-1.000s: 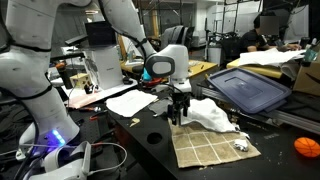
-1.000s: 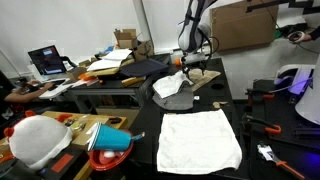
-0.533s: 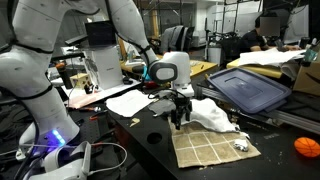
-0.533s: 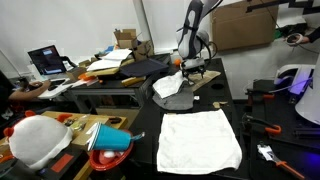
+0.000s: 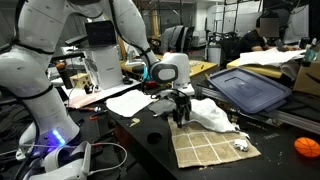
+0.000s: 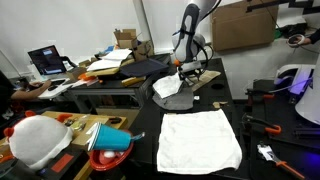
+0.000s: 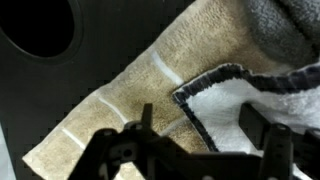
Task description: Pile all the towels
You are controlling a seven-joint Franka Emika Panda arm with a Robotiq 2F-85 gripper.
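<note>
Now the fingers (image 7: 144,122) hang wide apart, holding nothing. Below, a white towel (image 7: 240,105) lies partly on a tan towel (image 7: 110,110).

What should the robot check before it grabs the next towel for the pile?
1. Gripper open: ok, its fingers stand apart in the wrist view.
2. Gripper empty: ok, nothing sits between the fingers.
3. Towel underneath: ok, the dark-edged white towel lies on the tan towel right below.
4. Fingers touching cloth: cannot tell.
5. All towels piled: not ok, the big white towel lies apart in an exterior view.
</note>
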